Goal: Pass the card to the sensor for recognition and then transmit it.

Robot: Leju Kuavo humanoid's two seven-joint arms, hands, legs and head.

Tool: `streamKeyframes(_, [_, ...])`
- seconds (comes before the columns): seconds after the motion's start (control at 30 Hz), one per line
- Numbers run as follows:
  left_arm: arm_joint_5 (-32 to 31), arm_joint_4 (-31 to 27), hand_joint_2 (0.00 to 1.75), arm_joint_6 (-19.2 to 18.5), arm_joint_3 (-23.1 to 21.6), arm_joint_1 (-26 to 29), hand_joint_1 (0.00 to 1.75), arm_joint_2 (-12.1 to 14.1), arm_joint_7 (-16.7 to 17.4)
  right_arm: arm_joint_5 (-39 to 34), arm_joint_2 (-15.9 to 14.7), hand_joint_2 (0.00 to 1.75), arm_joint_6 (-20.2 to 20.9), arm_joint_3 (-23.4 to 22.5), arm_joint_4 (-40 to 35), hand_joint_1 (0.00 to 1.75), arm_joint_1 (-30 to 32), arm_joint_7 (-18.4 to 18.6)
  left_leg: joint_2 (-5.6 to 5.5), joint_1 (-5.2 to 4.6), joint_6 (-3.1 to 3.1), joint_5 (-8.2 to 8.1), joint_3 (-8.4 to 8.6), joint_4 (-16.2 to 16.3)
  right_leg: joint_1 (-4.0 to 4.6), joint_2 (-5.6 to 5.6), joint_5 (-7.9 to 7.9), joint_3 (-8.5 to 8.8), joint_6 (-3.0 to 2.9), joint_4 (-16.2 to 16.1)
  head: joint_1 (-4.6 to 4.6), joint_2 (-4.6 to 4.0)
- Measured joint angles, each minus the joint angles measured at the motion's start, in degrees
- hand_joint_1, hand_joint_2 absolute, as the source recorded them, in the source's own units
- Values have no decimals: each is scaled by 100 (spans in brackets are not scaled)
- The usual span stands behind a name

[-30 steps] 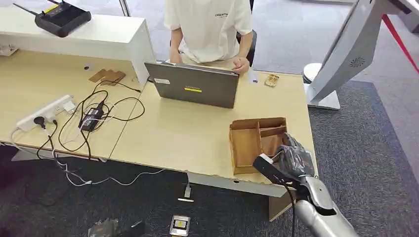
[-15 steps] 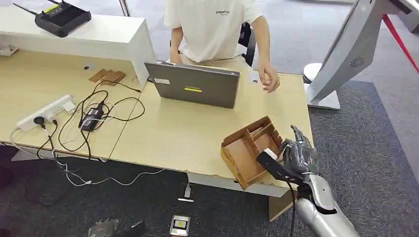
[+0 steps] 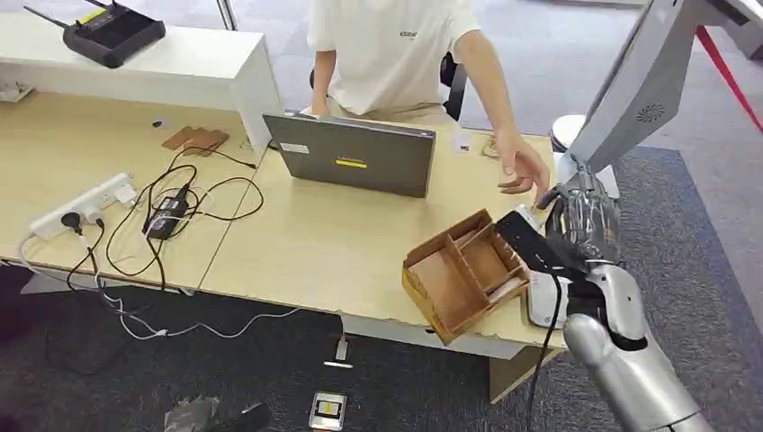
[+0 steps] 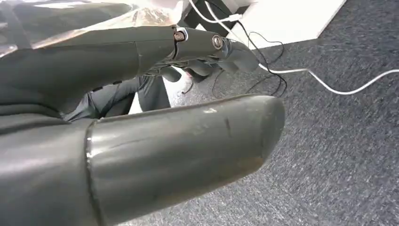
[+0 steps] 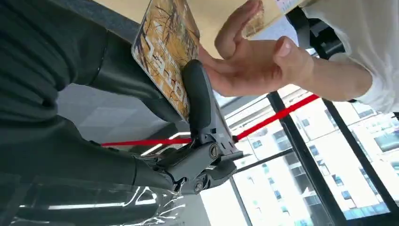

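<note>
My right hand [image 3: 583, 225] is raised over the right end of the wooden desk [image 3: 315, 243]. In the right wrist view it pinches a yellow-brown patterned card [image 5: 164, 47] between the thumb [image 5: 200, 101] and the fingers behind the card. A person's open hand [image 3: 522, 171] reaches in, with its fingertips [image 5: 240, 23] right beside the card's far edge. A white flat device [image 3: 543, 301] with a cable lies on the desk edge below my right hand. My left hand [image 4: 155, 117] hangs over grey carpet, its fingers stretched out and holding nothing.
A wooden divided tray [image 3: 463, 270] sits skewed near the desk's front right edge. A grey laptop [image 3: 355, 155] stands mid-desk in front of the seated person. A power strip with tangled cables [image 3: 153, 211] lies at the left. A white kiosk stand [image 3: 621, 99] rises at the right.
My right hand rose from the desk's front edge up toward the person with the card. The wooden tray was turned askew. The person's arm stretched out toward my hand.
</note>
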Motion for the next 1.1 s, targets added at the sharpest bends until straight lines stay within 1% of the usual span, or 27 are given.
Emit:
streamKeyframes(0.17, [-42,-4,0,-77,-29,-80,0,-2,-24,-219,70,175,366,55,142,175,-471,-98,-1,1,-1,1,-1,0,0,0,0,1,0,2,2,0])
streamKeyframes(0.33, [-96,-9,0,-112,-55,-167,0,-28,-24,-313,297,175,549,151,663,175,-953,-247,-5,1,-1,2,-4,0,0,-1,0,-1,0,4,2,0])
streamKeyframes(0.53, [-138,-9,0,-179,-120,-252,0,-50,-26,-372,664,175,545,278,1614,175,-1494,-328,-6,1,-1,3,-10,0,0,-1,0,-6,0,6,2,0])
streamKeyframes(0.7, [-155,-9,0,-223,-162,-280,0,-70,-55,-370,874,175,488,363,2352,173,-1814,-361,-9,1,-1,3,-13,1,1,-2,0,-10,0,5,2,0])
streamKeyframes(0.73, [-164,-9,0,-240,-166,-287,0,-74,-55,-365,909,175,475,378,2459,54,-1848,-361,-9,1,-1,3,-14,1,1,-2,0,-11,0,5,2,0])
streamKeyframes(0.77, [-173,-9,0,-256,-168,-295,0,-76,-55,-365,927,175,462,389,2547,21,-1878,-361,-9,1,-1,3,-15,1,1,-2,0,-11,0,5,2,0])
streamKeyframes(0.8, [-175,-9,0,-275,-171,-307,0,-79,-55,-365,964,175,440,400,2660,0,-1913,-361,-9,1,-2,3,-16,1,1,-2,0,-12,0,4,2,0])
streamKeyframes(0.9, [-164,-9,0,-289,-182,-338,0,-79,-64,-324,1049,175,306,428,2979,0,-1991,-361,-8,1,-1,3,-18,1,0,-2,0,-15,0,5,2,0])
streamKeyframes(1.1, [-127,-9,0,-295,-210,-345,0,-79,-88,-265,1189,175,73,487,3353,0,-2066,-372,-8,2,-2,3,-17,1,0,-2,0,-15,0,5,2,0])
